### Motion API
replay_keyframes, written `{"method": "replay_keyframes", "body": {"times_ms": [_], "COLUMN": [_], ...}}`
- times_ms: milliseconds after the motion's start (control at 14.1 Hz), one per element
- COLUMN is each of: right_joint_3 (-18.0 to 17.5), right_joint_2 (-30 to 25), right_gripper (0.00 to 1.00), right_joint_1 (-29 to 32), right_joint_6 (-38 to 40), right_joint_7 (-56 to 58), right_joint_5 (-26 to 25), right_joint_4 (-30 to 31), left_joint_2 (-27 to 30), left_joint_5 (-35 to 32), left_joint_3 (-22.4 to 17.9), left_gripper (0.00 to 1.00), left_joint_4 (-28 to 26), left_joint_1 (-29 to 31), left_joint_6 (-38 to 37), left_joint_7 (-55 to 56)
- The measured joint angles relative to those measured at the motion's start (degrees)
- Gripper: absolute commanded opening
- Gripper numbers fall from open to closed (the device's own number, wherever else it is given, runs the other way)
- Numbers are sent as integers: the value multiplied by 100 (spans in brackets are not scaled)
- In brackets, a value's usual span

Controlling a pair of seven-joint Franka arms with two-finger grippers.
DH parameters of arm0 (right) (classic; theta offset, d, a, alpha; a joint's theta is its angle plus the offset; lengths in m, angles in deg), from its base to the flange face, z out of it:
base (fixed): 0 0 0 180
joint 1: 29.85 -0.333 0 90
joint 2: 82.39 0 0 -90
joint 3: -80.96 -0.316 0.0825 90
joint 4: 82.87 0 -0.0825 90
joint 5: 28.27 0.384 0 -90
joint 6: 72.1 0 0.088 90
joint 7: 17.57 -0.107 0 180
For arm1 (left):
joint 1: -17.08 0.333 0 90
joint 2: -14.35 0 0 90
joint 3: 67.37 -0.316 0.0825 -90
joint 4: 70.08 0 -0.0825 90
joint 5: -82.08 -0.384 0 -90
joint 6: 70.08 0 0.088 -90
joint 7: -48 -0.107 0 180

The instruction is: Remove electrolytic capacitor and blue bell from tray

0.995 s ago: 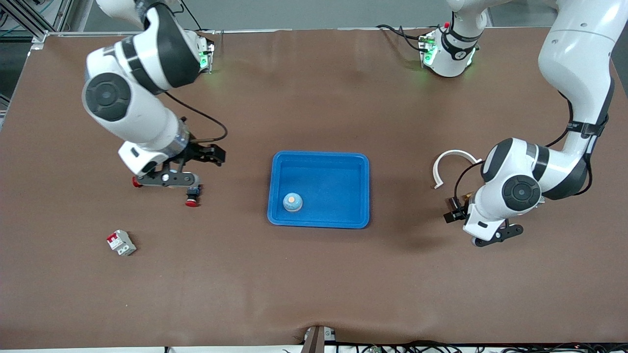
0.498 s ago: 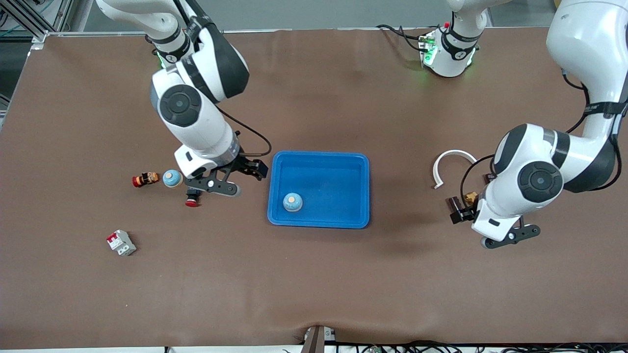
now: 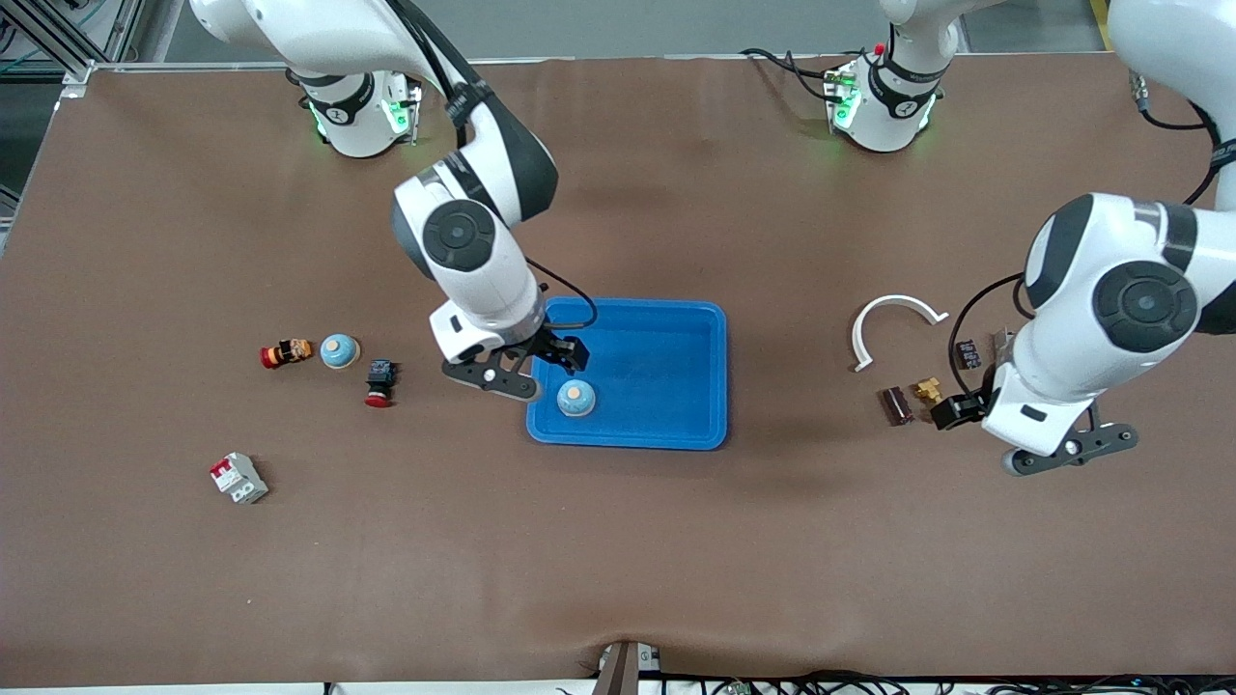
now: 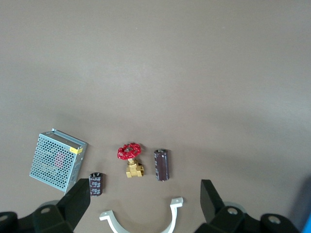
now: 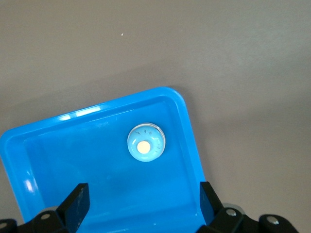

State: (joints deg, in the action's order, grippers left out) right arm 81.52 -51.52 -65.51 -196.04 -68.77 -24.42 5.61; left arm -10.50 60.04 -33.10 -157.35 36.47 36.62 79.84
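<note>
The right gripper (image 3: 529,372), wide and empty, is over the blue tray (image 3: 676,436) holding a bell (image 3: 575,397). The left gripper (image 3: 1053,449), also wide and empty, is up near the dark capacitor (image 3: 898,404), toward the left arm's end from the tray.

Robotics lab, two white arms (image 3: 473,261), brown table (image 3: 618,541)

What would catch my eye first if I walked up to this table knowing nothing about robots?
Probably the bright blue tray mid-table, with a small pale blue bell sitting in it and the right gripper hanging open over the tray's edge. Next, the big white left arm at its end of the table, its open left gripper over small parts beside a white curved piece.
</note>
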Motion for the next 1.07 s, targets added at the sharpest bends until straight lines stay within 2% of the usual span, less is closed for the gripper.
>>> {"method": "replay_keyframes", "body": {"times_ms": [284,711,1066], "right_joint_3": [44,68,68], "right_joint_2": [362,679,983], "right_gripper": [100,100,100], "right_joint_1": [-9,-9,-36], "right_joint_6": [-394,-872,-1158], "right_joint_7": [-15,-43,-142], "right_joint_5": [-84,-113,-237], "right_joint_4": [-43,-62,-90], "left_joint_2": [387,659,877], "left_joint_5": [361,423,648], "left_joint_3": [0,95,119], "left_gripper": [100,100,100], "left_joint_4": [19,533,701], "left_joint_1": [295,296,293], "left_joint_6": [-148,-1173,-1501], "left_joint_7": [-682,-714,-715]}}
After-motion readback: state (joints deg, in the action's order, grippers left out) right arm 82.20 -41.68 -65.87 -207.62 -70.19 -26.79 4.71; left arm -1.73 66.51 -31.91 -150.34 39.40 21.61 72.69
